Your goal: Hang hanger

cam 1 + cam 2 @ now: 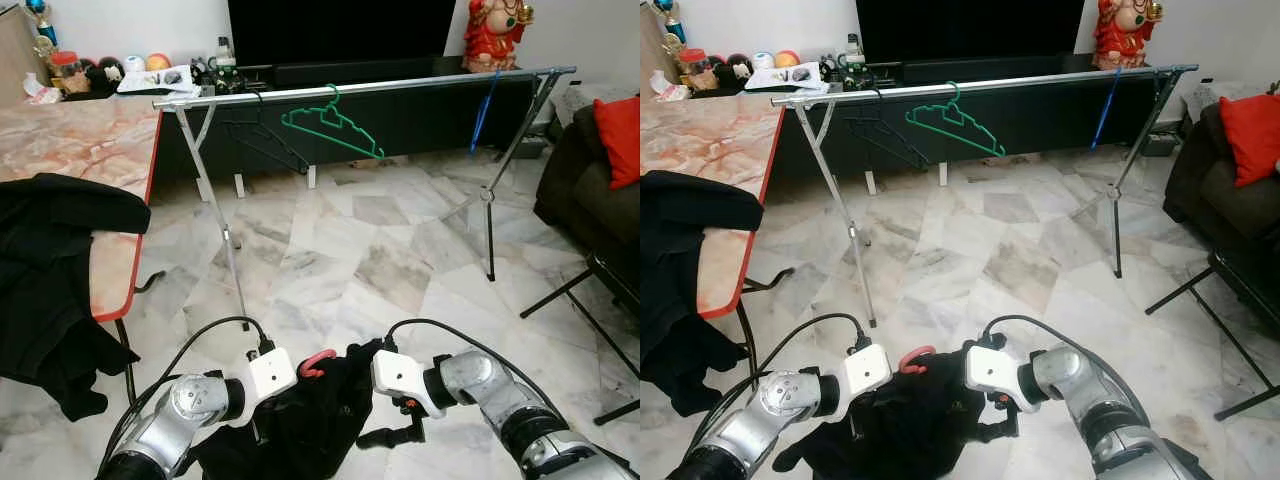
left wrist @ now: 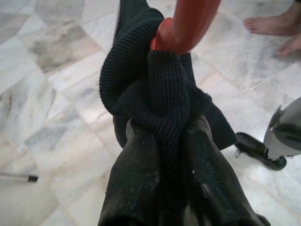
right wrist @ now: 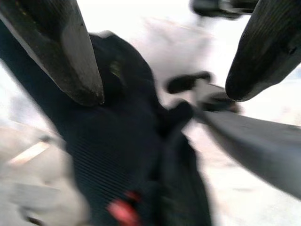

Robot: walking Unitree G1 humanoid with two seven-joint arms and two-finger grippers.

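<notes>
Low before the silver metal clothes rail (image 1: 360, 88): left gripper (image 2: 164, 141) clamped on black knitted garment (image 2: 155, 94) around red plastic hanger (image 2: 188, 21); right gripper (image 3: 164, 61) jaws apart, just beside.

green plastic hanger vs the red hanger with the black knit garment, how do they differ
The green plastic hanger hangs on the silver rail; the red hanger is low over the floor between the grippers, off the rail. The green one is bare; the red one carries a black knit garment. Nothing touches the green one; the left gripper pinches the garment just below the red hook. Both have curved hooks.
</notes>
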